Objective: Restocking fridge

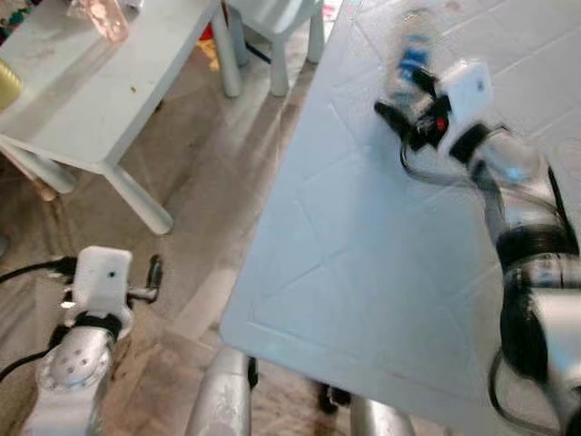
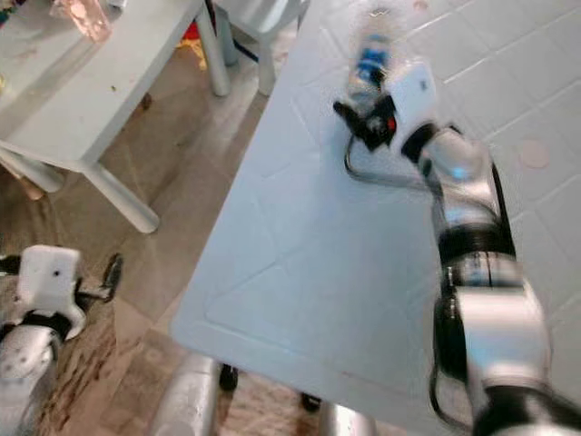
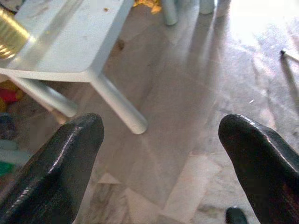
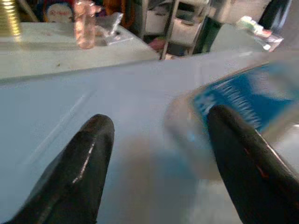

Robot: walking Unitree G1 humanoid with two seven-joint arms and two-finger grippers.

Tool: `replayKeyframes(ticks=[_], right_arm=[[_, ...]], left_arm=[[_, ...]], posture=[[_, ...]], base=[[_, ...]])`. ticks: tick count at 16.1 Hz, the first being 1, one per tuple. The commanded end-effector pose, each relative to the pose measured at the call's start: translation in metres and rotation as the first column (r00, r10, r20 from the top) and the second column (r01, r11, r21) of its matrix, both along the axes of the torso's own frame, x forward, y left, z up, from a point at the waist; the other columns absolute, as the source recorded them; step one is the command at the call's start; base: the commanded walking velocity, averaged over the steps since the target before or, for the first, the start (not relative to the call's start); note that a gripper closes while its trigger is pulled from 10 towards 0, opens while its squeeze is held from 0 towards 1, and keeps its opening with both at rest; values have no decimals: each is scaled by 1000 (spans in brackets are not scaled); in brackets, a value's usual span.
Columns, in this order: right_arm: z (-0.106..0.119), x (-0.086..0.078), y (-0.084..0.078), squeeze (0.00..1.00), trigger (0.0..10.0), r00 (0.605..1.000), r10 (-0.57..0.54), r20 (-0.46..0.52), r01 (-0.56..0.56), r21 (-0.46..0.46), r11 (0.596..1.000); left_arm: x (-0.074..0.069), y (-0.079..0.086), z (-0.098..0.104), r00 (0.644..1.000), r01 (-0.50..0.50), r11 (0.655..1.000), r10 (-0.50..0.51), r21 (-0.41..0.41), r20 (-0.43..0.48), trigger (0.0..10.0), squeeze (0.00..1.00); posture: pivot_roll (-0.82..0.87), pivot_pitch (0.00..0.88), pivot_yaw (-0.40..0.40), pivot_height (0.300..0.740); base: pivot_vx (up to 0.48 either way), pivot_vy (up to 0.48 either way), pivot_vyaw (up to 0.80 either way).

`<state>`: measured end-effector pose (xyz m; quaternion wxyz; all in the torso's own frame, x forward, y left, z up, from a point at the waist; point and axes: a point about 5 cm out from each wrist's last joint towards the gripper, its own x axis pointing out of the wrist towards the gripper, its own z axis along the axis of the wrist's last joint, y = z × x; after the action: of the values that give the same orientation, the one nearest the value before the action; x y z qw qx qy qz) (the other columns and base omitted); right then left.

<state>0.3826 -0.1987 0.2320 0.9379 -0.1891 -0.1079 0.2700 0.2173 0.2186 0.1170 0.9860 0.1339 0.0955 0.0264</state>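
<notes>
Bottle: clear w/ blue label (image 1: 410,65), blurred, on the pale bench (image 1: 363,272), near far edge.
R gripper (image 4: 159,135): fingers spread, bottle beside one finger, not pinched yet, lining up a grab.
L gripper (image 3: 161,140): fingers spread, idle over floor.

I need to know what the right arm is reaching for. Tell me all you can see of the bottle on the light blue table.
The bottle looks like clear plastic with a blue label bearing white print. It is blurred, so its cap and fill level cannot be made out. It sits on the light blue table, seemingly tilted or lying. The right end effector is open beside it, one finger in front of the label; contact is unclear.
</notes>
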Motion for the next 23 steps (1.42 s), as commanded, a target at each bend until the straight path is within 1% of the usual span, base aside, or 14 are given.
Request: replayKeyframes(ticks=[1,4,5,9,11,13,14,15,16,17,18,20,22,23], right_arm=[[-44,-12,4,0,10000,979,28,-203,-29,-2,1000],[-50,-31,14,0,10000,976,50,-210,-43,35,998],[-54,-44,28,0,10000,973,67,-219,-52,73,996],[-60,-81,66,0,10000,958,105,-267,-67,148,987],[-66,-94,82,0,10000,947,134,-290,-81,188,979],[-65,-99,89,0,10000,960,123,-250,-89,145,985],[-58,-90,81,0,10000,987,25,-159,-14,74,997],[-46,-77,66,0,10000,992,-98,-83,100,19,995],[-37,-67,53,0,10000,981,-189,-41,190,13,982],[-31,-62,45,0,10000,971,-239,-14,239,6,971],[-17,-52,24,0,10000,935,-348,66,350,-35,936],[-1,-38,-12,0,10000,881,-452,137,464,-70,883],[13,-27,-41,0,10000,836,-509,206,533,-82,842],[16,-25,-45,0,10000,830,-514,216,540,-82,837]], left_arm=[[-1,1,-7,1000,-15,1000,15,14,-24,10000,0],[7,-1,-8,1000,-11,1000,11,4,-12,10000,0],[11,-3,-10,1000,-11,1000,11,-4,-6,10000,0],[17,-9,-14,1000,-11,1000,11,-22,4,10000,0],[18,-11,-15,1000,-14,999,14,-33,7,10000,0],[21,-13,-16,1000,-14,999,14,-40,12,10000,0],[24,-14,-15,1000,-11,999,12,-53,22,10000,0],[26,-16,-15,999,-7,998,9,-62,31,10000,0],[27,-16,-15,999,-4,998,6,-65,33,10000,0],[27,-16,-15,999,-4,998,6,-66,35,10000,0],[27,-16,-16,999,-4,998,6,-67,36,10000,0],[28,-17,-16,999,-3,998,5,-67,37,10000,0],[27,-16,-16,999,-5,998,8,-64,41,10000,0],[26,-15,-16,999,-6,998,8,-63,41,10000,0]], posture=[[244,335,38,740],[218,316,30,740],[205,309,24,740],[182,296,6,740],[172,291,2,740],[167,288,1,740],[161,282,1,740],[160,281,2,740],[160,279,4,740],[160,277,4,740],[161,275,6,740],[167,274,7,740],[171,277,10,740],[174,280,13,740]], base=[[0,0,0],[0,0,0],[0,0,0],[0,0,0],[0,0,0],[0,0,0],[0,0,0],[0,0,0],[0,0,0],[0,0,0],[0,0,0],[0,0,0],[0,0,0],[0,0,0]])
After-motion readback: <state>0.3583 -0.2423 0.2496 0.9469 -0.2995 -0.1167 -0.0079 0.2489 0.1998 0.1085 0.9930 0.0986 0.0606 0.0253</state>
